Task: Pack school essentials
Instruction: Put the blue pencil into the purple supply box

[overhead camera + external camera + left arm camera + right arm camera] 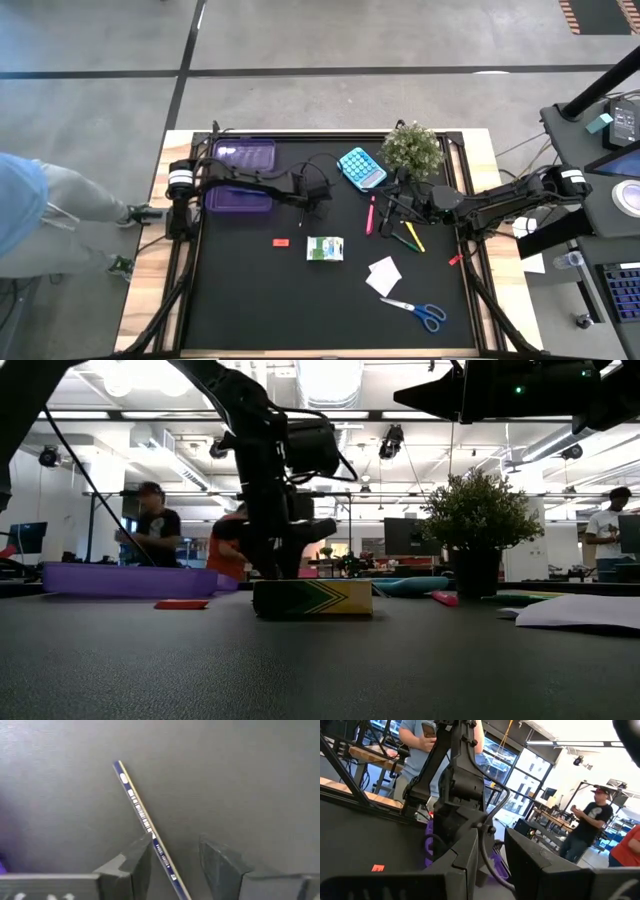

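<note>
1 black mat (250,290), busy workshop behind

The black mat (250,300) lies bare along its whole near-left part, giving wide passage there. The left gripper (318,210) hangs low at mid-table, its fingers apart around a blue pen (145,822), and just beside it stands the green-white pack (325,248), with the red eraser (281,241) near. The purple case (240,173) takes up the far-left corner. On the far right the potted plant (412,148) rises tall beside a blue calculator (361,168), and the right gripper (395,208) crowds the pens (408,236) there. The paper square (384,275) and scissors (418,311) lie flat at near right
</note>
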